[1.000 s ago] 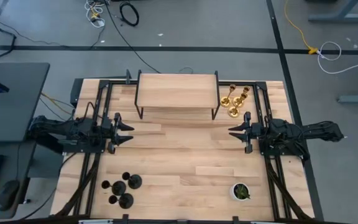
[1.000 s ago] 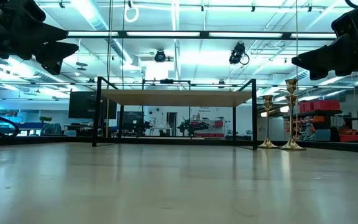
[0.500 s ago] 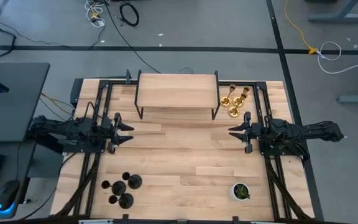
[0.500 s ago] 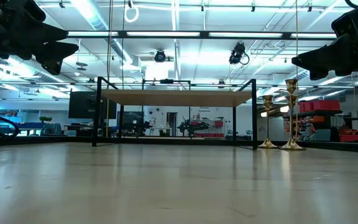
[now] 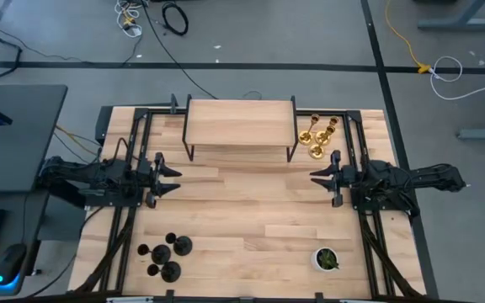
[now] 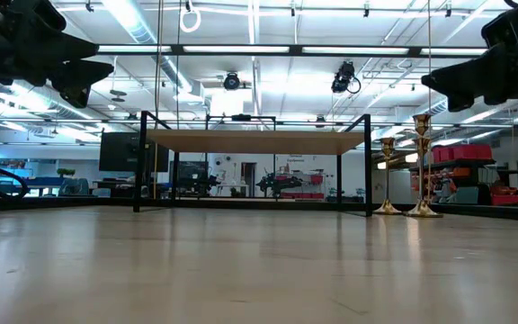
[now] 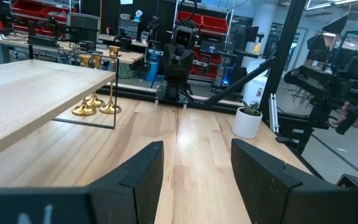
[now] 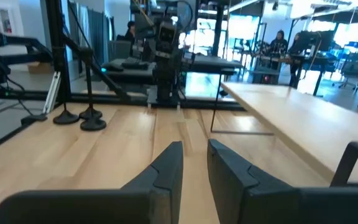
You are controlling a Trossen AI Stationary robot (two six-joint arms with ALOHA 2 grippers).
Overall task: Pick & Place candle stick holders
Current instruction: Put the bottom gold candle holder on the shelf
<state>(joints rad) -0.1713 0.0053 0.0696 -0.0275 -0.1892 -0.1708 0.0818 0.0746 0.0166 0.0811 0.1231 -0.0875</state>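
Bare wooden table [image 5: 242, 219] under bright workshop lights: the left gripper [image 5: 173, 177] hangs above its left side with fingers spread wide, holding nothing, and the right gripper [image 5: 313, 178] hangs opposite above the right side, its fingers parted only narrowly, also holding nothing. Between them, toward the back edge, a black-framed wooden shelf [image 5: 241, 123] stands on thin legs. Three gold candle stick holders [image 5: 317, 135] cluster just beside the shelf's right end, behind the right gripper. Black candle stick holders [image 5: 164, 256], bunched too tightly to count surely, stand at the front left corner. One small white pot with a green plant [image 5: 326, 258] sits at the front right
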